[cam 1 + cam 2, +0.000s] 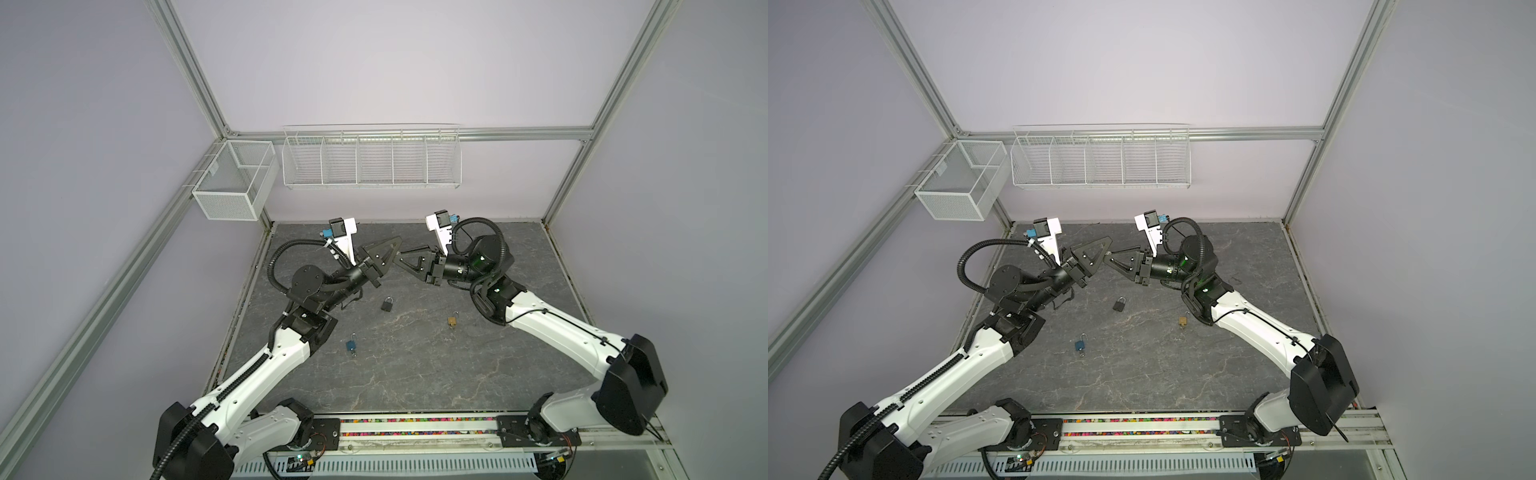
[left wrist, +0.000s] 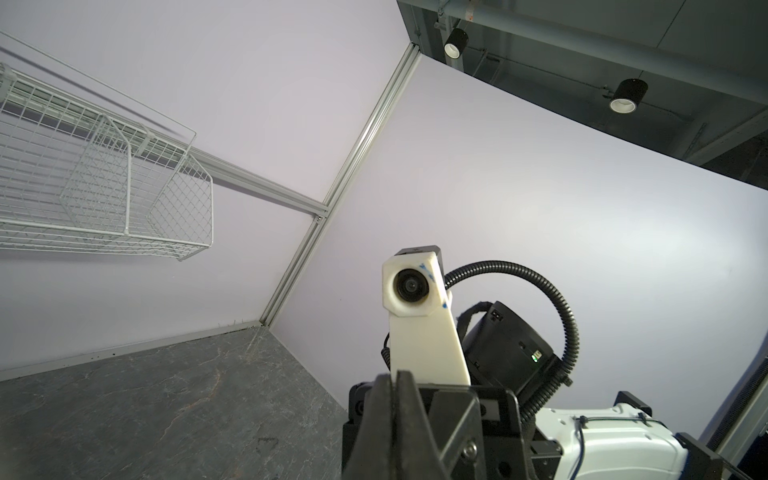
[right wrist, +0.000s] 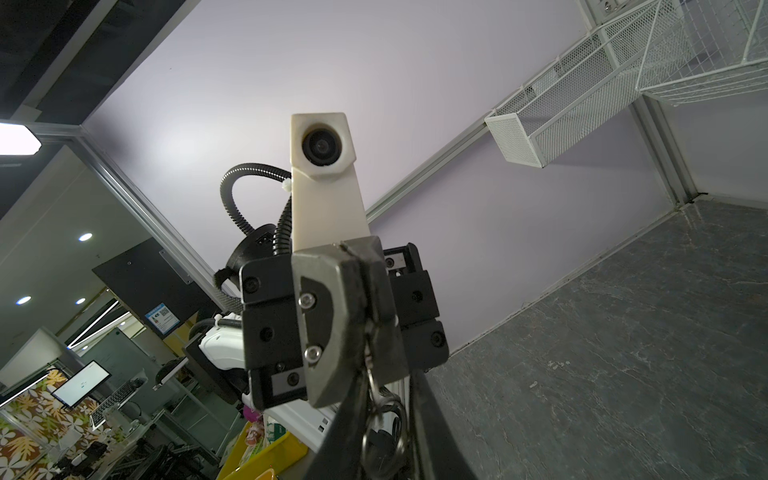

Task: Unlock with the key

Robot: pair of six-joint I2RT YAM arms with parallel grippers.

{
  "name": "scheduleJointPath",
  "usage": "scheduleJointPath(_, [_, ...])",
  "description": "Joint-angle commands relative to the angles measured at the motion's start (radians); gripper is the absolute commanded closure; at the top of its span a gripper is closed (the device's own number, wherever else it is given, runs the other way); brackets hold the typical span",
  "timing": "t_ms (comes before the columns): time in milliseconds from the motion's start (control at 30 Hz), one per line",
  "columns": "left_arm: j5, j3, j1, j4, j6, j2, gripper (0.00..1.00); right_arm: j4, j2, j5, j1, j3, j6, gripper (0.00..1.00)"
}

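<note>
Jaws meet tip to tip, up above and behind the black lock (image 1: 387,304) on the counter (image 1: 415,365). We see the left jaws pressed together on the key ring (image 3: 374,392); we cannot tell if the right jaws pinch it. Our left arm is nearer that lock.

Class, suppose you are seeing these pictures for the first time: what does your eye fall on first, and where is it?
Two raised arms meet tip to tip, left hand and right hand, above the far half of the grey table. In the right wrist view a key ring dangles from the left hand's shut fingers. On the table lie a black padlock, a brass padlock and a blue padlock, apart.
</note>
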Motion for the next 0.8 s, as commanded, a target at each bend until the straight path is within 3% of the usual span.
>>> scheduleJointPath(0, [0.016, -0.008, -0.007, 0.023, 0.022, -0.015, 1.00, 0.039, 0.005, -0.003, 0.002, 0.019, 0.008, 0.82])
scheduleJointPath(267, [-0.004, -0.007, -0.007, 0.005, 0.037, -0.024, 1.00, -0.037, -0.016, 0.006, -0.001, 0.020, -0.046, 0.93])
scheduleJointPath(300, [-0.023, -0.007, -0.007, -0.001, 0.033, -0.031, 0.97, -0.072, -0.022, 0.010, -0.002, 0.022, -0.063, 0.94])
scheduleJointPath(367, [-0.053, 0.000, -0.007, -0.026, 0.030, -0.049, 0.75, -0.127, -0.034, 0.006, -0.004, 0.020, -0.100, 0.94])
scheduleJointPath(433, [-0.068, 0.022, -0.007, -0.084, 0.034, -0.073, 0.62, -0.208, -0.055, 0.017, -0.005, 0.016, -0.148, 0.93])
scheduleJointPath(633, [-0.251, 0.043, -0.006, -0.373, 0.072, -0.173, 0.50, -0.498, -0.124, 0.088, -0.012, 0.009, -0.334, 0.94])
scheduleJointPath(767, [-0.402, 0.095, -0.006, -0.673, 0.103, -0.170, 0.48, -0.736, -0.172, 0.181, -0.007, 0.004, -0.532, 0.94])
